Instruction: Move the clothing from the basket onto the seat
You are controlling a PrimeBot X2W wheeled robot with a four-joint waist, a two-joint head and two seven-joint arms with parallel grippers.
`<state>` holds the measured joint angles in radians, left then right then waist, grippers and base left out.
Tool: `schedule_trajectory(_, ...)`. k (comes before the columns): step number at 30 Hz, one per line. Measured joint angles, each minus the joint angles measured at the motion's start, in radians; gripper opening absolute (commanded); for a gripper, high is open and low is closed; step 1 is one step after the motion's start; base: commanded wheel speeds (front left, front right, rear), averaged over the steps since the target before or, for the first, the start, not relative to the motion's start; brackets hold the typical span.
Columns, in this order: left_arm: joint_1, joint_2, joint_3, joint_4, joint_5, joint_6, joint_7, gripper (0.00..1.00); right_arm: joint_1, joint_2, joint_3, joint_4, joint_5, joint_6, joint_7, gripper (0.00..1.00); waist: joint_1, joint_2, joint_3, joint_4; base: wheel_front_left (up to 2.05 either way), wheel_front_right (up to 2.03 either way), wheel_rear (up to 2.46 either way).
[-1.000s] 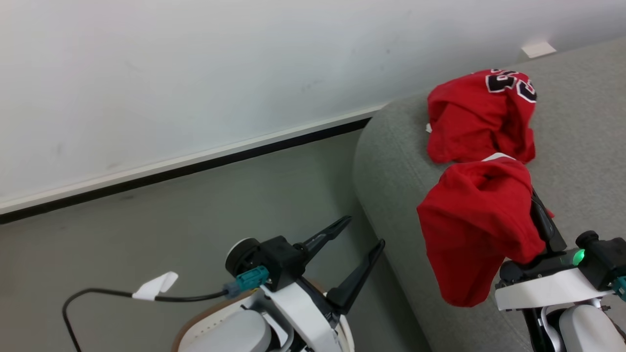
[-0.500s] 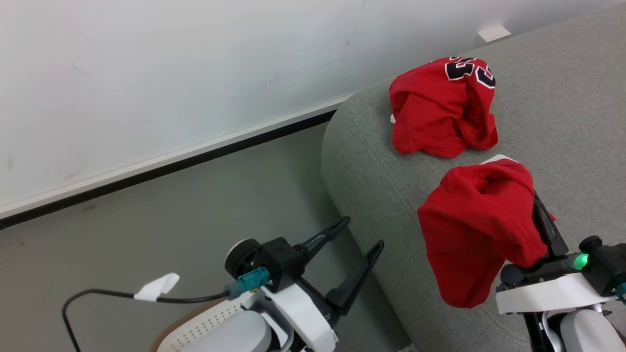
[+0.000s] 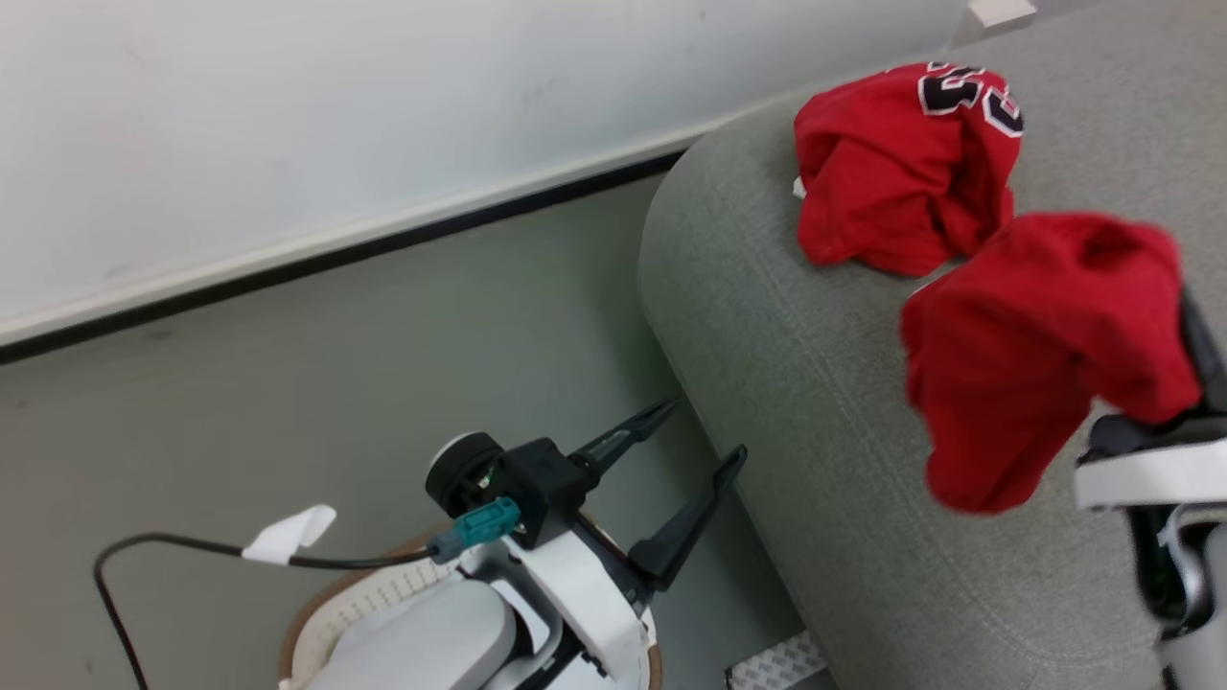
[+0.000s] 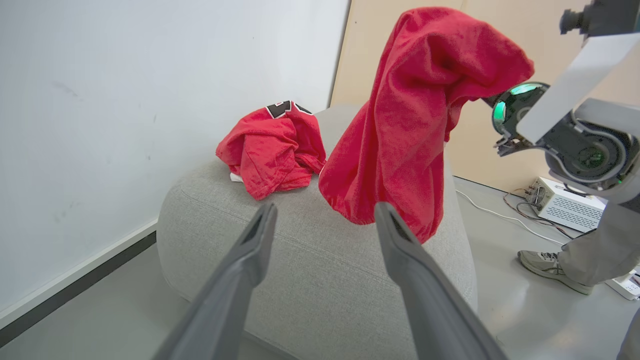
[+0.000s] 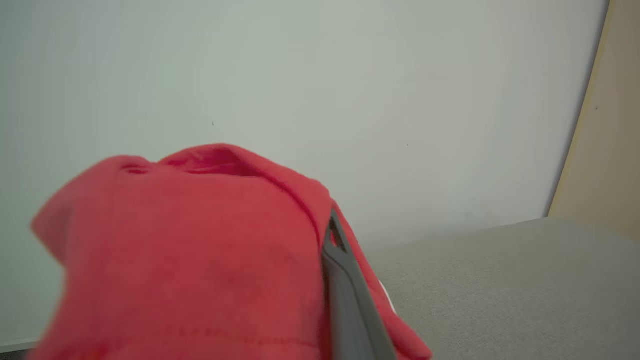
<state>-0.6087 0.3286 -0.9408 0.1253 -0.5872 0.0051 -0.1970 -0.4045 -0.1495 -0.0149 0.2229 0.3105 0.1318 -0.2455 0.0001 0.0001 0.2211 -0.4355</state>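
Since half a second ago the held garment (image 3: 1035, 335) has gone up and toward 1 o'clock in the head view, and it now stands just beside the numbered garment (image 3: 891, 172). The whole head view has shifted too, so part of this change is from the camera.

The seat (image 3: 844, 402) takes the right half of the head view, from 12 to 5 o'clock. The numbered garment lies crumpled on its top at 1 o'clock, already delivered. The held garment hangs at 3 o'clock, with its long axis running from 1 o'clock down to 7 o'clock. In the left wrist view it hangs nearly straight down over the seat's top, but I cannot tell whether its lower hem touches the cushion. The basket (image 3: 383, 589) is at 6 o'clock, mostly hidden under the left arm.

The right gripper (image 5: 334, 245) is pinching the held garment, as far as I can judge. One finger shows and the other is under the cloth, which drapes over both. The left gripper (image 3: 705, 429) is spread and holds nothing; it points toward 1 o'clock, above the basket and beside the seat's rounded edge.

For the coming move, I judge that the seat lies directly below the cloth. Only the right arm carries it, so that arm should lower and release. The free spot is toward 5 o'clock from the numbered garment.
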Motion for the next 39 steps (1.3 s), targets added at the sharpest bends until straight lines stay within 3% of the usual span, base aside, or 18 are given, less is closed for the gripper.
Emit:
schedule_trajectory(11,-0.058,0.067,0.016,-0.067,0.013,-0.004,0.051,1.00,-0.218,-0.128,-0.194,0.066,-0.012,0.000,0.122,0.00,0.0001,0.0000,0.167,0.051,0.00,0.00,0.00)
schedule_trajectory(20,-0.115,0.106,0.045,-0.112,0.026,0.004,0.072,1.00,-0.317,-0.171,-0.356,0.180,0.003,0.000,0.185,0.00,0.0002,0.0000,0.321,0.112,0.00,0.00,0.00)
schedule_trajectory(26,-0.137,0.124,0.051,-0.131,0.032,0.002,0.072,1.00,-0.348,-0.205,-0.377,0.325,-0.031,0.000,0.244,0.00,0.0001,-0.0001,0.410,0.153,0.00,0.00,0.00)
schedule_trajectory(35,-0.165,0.104,0.036,-0.112,0.043,-0.013,0.056,1.00,-0.362,-0.257,-0.264,0.483,-0.099,0.000,0.381,0.00,0.0001,-0.0001,0.451,0.193,0.00,0.00,0.00)
schedule_trajectory(36,-0.165,0.100,0.035,-0.106,0.043,-0.013,0.053,1.00,-0.363,-0.258,-0.258,0.489,-0.100,0.000,0.382,0.17,0.0000,0.0000,0.444,0.194,0.00,0.00,0.00)
schedule_trajectory(37,-0.164,0.099,0.035,-0.100,0.043,-0.013,0.050,1.00,-0.363,-0.256,-0.253,0.493,-0.100,0.000,0.382,0.49,0.0000,0.0000,0.436,0.194,0.00,0.00,0.00)
schedule_trajectory(38,-0.163,0.098,0.034,-0.095,0.042,-0.013,0.046,1.00,-0.363,-0.256,-0.248,0.499,-0.100,0.000,0.383,1.00,0.0000,-0.0001,0.427,0.193,0.00,0.00,0.00)
schedule_trajectory(39,-0.161,0.098,0.033,-0.088,0.042,-0.013,0.044,1.00,-0.363,-0.259,-0.241,0.509,-0.100,0.000,0.386,1.00,0.0000,0.0000,0.417,0.193,0.00,0.00,0.00)
